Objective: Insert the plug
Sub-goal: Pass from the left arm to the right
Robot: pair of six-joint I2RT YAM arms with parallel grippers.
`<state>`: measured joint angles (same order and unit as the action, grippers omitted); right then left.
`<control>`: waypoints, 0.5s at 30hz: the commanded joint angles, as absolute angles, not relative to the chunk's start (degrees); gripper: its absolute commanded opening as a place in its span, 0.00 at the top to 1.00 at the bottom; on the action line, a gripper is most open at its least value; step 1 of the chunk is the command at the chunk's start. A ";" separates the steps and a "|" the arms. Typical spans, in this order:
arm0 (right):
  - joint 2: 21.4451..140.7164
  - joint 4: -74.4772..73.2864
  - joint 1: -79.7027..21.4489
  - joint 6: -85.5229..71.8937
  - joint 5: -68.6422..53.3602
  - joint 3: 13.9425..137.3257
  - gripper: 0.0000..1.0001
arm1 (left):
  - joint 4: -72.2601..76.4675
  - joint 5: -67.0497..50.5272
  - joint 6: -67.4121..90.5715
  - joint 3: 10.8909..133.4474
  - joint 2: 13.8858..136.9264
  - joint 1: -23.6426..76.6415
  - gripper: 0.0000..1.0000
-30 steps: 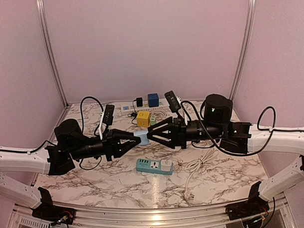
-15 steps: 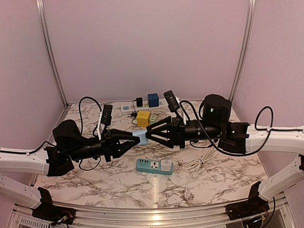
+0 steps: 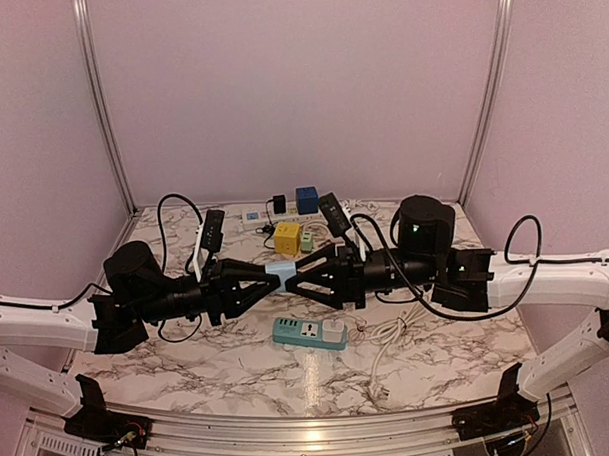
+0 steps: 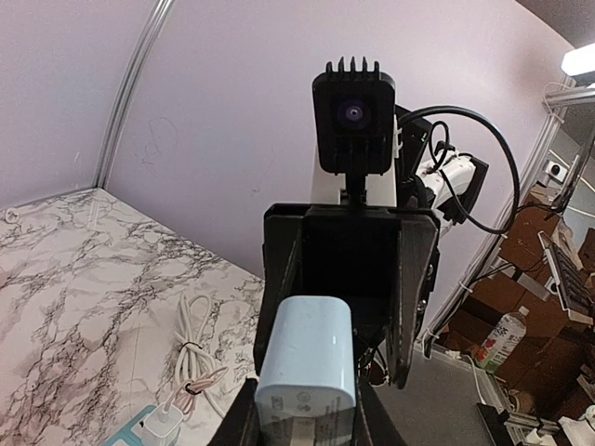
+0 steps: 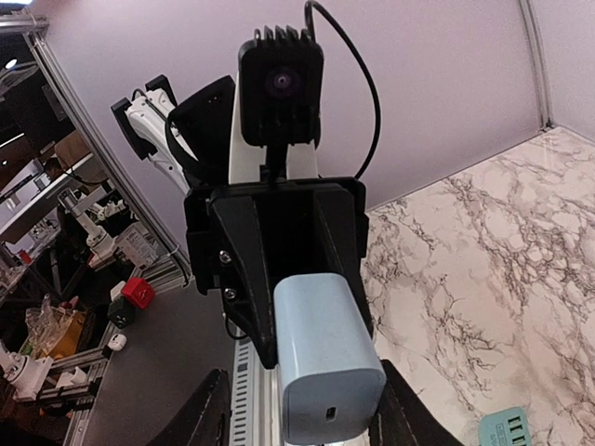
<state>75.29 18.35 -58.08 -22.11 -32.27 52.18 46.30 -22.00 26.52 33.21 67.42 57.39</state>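
Note:
A pale blue plug (image 3: 282,276) hangs in mid-air above the table's middle, and my left gripper (image 3: 275,279) is shut on it. In the left wrist view the plug (image 4: 307,367) sits clamped between my left gripper (image 4: 305,415), label face towards the camera. My right gripper (image 3: 292,274) faces the left one, tip to tip. Seen from the right wrist, the plug (image 5: 325,358) shows its port end, and my right gripper (image 5: 302,415) stands open around it with a gap on the left side. Below lies a teal power strip (image 3: 309,332).
A small white charger with a coiled white cable (image 3: 388,335) is plugged into the teal strip. At the back stand a white power strip (image 3: 259,217), a yellow cube adapter (image 3: 287,237) and a blue cube (image 3: 306,199). Pink walls close in on three sides.
My right arm has moved left towards the left gripper, so its fingers now flank the plug's free end. The left gripper keeps its hold and has barely shifted.

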 commanded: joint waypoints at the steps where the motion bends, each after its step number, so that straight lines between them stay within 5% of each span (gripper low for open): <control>1: 76.81 18.05 -59.41 -21.05 -34.28 53.56 0.55 | 49.39 -21.75 25.92 33.31 66.36 57.68 1.00; 6: 76.73 19.10 -59.46 -20.90 -34.51 54.11 0.64 | 49.14 -21.82 25.93 33.40 66.29 57.68 1.00; 15: 75.34 21.62 -58.68 -22.57 -35.11 53.77 0.64 | 48.91 -21.97 25.66 33.49 66.38 57.68 1.00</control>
<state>76.90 18.46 -58.87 -21.47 -33.34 52.21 46.89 -22.37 26.50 33.21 67.40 57.49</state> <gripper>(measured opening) 0.359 0.228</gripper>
